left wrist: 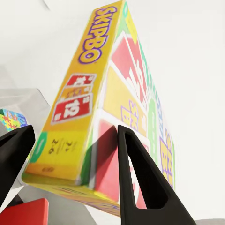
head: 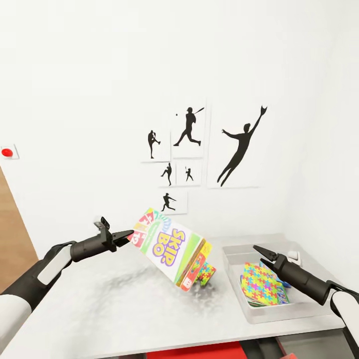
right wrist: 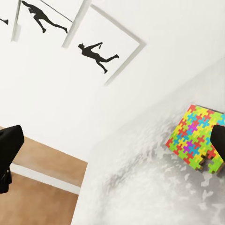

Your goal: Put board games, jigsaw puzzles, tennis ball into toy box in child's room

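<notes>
A white wall (head: 99, 75) fills most of the head view, lit evenly. At its centre hang white-framed sports silhouette prints (head: 189, 149): small batters and pitchers, with a large leaping catcher (head: 242, 147) at 3 o'clock of them. A red wall button (head: 7, 152) sits at 9 o'clock. A wooden panel (head: 12, 239) stands below it. The mottled grey table (head: 124, 309) spans 6 o'clock.

The mottled grey table (head: 124, 309) carries the shallow grey toy box (head: 234, 289) toward its right end and, just left of it, a jigsaw puzzle box (head: 207, 274) that seems to rest on the tabletop, partly hidden.
</notes>
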You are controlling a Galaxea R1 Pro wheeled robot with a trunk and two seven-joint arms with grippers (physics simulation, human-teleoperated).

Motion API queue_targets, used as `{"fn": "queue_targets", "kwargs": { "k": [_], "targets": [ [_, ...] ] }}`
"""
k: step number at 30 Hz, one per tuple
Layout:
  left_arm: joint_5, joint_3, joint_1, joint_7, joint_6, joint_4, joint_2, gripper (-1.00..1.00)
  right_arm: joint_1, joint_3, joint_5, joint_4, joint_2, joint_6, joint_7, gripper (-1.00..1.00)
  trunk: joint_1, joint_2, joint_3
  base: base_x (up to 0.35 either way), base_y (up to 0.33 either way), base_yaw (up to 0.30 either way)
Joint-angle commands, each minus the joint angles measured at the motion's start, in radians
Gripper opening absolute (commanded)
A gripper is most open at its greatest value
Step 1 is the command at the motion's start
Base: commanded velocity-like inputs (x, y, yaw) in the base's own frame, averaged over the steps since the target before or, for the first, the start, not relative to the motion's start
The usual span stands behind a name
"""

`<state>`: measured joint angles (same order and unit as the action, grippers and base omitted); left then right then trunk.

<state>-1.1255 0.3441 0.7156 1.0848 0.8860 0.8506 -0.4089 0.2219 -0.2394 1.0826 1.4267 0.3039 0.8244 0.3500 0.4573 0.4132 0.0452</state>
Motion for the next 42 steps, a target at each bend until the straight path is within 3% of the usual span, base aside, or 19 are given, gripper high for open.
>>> {"fn": "queue_targets", "kwargs": {
  "k": [1,17,34,42],
  "targets": [
    [-0.007,0.003,0.001,0.001,0.005,-0.001,-0.001,-1.00,0.001,-0.001,-0.003,0.000,0.000,0.005,0.004,1.00,0.000,0.001,0.000,0.000,0.000,-0.065],
    [-0.007,0.004,0.001,-0.001,0.005,-0.001,-0.011,-1.00,0.000,-0.010,-0.001,-0.006,0.001,0.005,0.007,1.00,0.000,0.001,0.016,0.031,0.000,-0.161],
    [-0.007,0.004,0.001,0.000,0.005,-0.001,-0.011,-1.00,0.000,-0.012,-0.001,-0.007,0.001,0.005,0.012,1.00,0.000,0.001,0.018,0.088,0.000,-0.021],
    [-0.007,0.004,0.001,0.000,0.005,-0.001,-0.013,-1.00,0.001,-0.012,-0.001,-0.008,0.000,0.005,0.012,1.00,0.000,0.001,0.018,0.001,0.022,-0.164]
  ]
}}
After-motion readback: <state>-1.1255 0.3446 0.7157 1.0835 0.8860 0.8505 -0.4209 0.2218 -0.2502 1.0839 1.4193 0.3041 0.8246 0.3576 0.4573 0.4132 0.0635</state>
